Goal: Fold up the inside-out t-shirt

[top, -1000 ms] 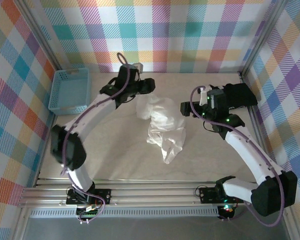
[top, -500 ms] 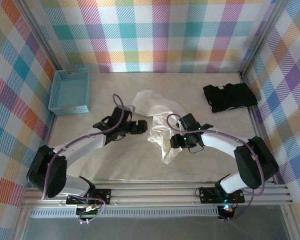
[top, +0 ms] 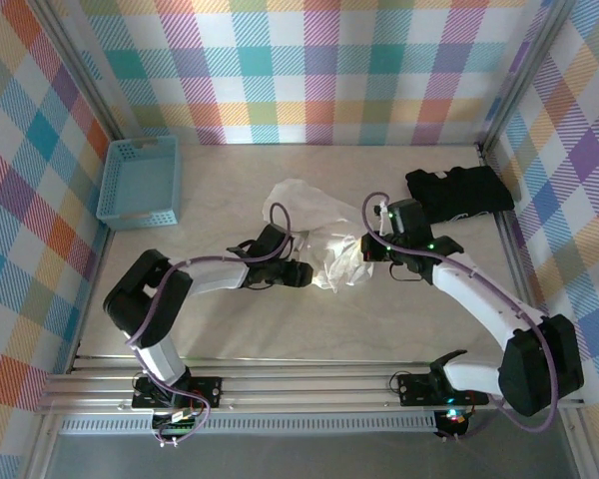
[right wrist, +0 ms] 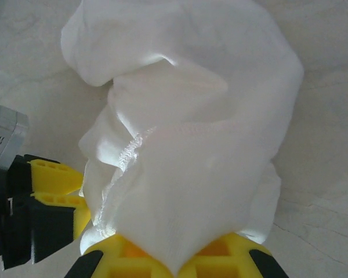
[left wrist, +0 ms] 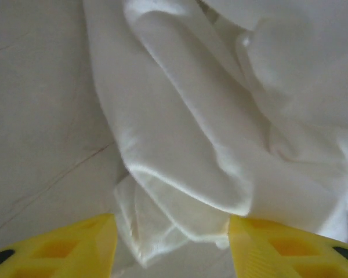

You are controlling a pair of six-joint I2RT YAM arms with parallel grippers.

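The white inside-out t-shirt (top: 314, 220) lies crumpled in the middle of the table. My right gripper (top: 363, 248) is at its right side, and the right wrist view shows the yellow fingers (right wrist: 220, 260) closed together with a fold of t-shirt (right wrist: 185, 145) pinched between them. My left gripper (top: 299, 272) sits low at the shirt's near-left edge. In the left wrist view its fingers (left wrist: 278, 249) stand wide apart, with a hemmed corner of the t-shirt (left wrist: 180, 174) lying between them on the table, ungripped. The left gripper (right wrist: 46, 200) also appears beside the cloth in the right wrist view.
A blue basket (top: 140, 180) stands at the far left. A black folded garment (top: 459, 195) lies at the far right near the wall. Checked walls close in three sides. The arm bases sit on a rail (top: 299, 384) along the near edge.
The right gripper has moved away from the near edge with the cloth, drawing the shirt's long near tail into a bunch. The left gripper has shifted right to the shirt's near-left edge.
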